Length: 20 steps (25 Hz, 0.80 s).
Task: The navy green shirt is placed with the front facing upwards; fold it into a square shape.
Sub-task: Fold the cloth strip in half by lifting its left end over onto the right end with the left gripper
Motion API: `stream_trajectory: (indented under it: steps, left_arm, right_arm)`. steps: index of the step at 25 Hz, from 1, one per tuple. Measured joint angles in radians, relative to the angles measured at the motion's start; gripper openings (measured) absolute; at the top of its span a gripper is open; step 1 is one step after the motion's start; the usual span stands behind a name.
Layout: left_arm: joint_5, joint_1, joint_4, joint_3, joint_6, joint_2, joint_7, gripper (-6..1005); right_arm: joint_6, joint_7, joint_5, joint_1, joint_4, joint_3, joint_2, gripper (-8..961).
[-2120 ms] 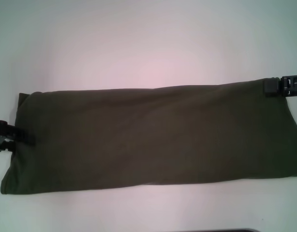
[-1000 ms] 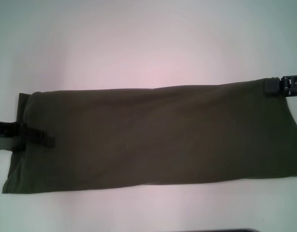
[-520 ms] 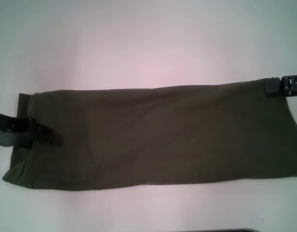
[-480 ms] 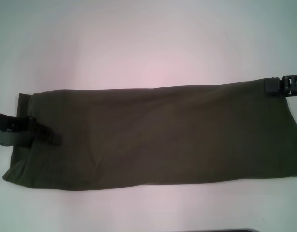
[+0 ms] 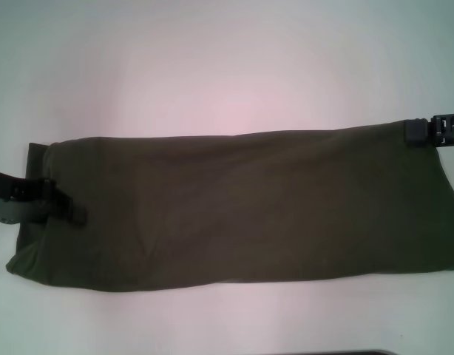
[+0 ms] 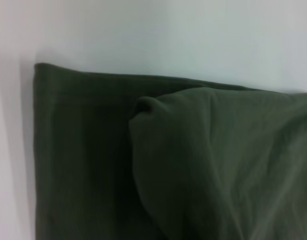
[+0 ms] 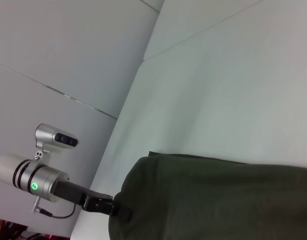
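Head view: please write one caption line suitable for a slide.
Navy green shirt folded into a long band on the white table, left hand at one end, right hand at the other.

Surface (image 5: 227, 66): plain white, matte, filled nearly the whole head view. Faint pinkish glow at its centre, cooler tint toward the edges. A thin dark strip (image 5: 338, 353) showed at the near edge. From the right wrist view, pale grey wall panels (image 7: 68, 50) with thin seams stood beyond the surface's far edge.
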Motion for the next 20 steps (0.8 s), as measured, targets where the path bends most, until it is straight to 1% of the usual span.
stream_trajectory:
  steps: [2, 4, 9, 14, 20]
  left_arm:
    - [0.0, 0.0, 0.0, 0.0, 0.001, 0.0, -0.001, 71]
    - [0.001, 0.0, 0.0, 0.0, 0.003, 0.0, -0.002, 41]
    - [0.003, 0.003, 0.0, 0.0, 0.004, 0.002, -0.001, 80]
    - [0.0, 0.017, -0.008, -0.008, 0.005, 0.021, 0.0, 118]
    - [0.001, 0.049, -0.056, -0.02, 0.012, 0.024, -0.01, 165]
  right_arm:
    - [0.0, 0.0, 0.0, 0.001, 0.0, -0.001, 0.0, 655]
    - [0.0, 0.0, 0.0, 0.002, 0.0, -0.001, 0.0, 655]
    - [0.0, 0.002, 0.0, 0.001, 0.0, -0.002, 0.0, 655]
    - [0.002, 0.002, 0.0, -0.002, 0.0, -0.002, -0.001, 655]
    - [0.005, 0.002, 0.0, -0.001, 0.001, -0.002, -0.002, 655]
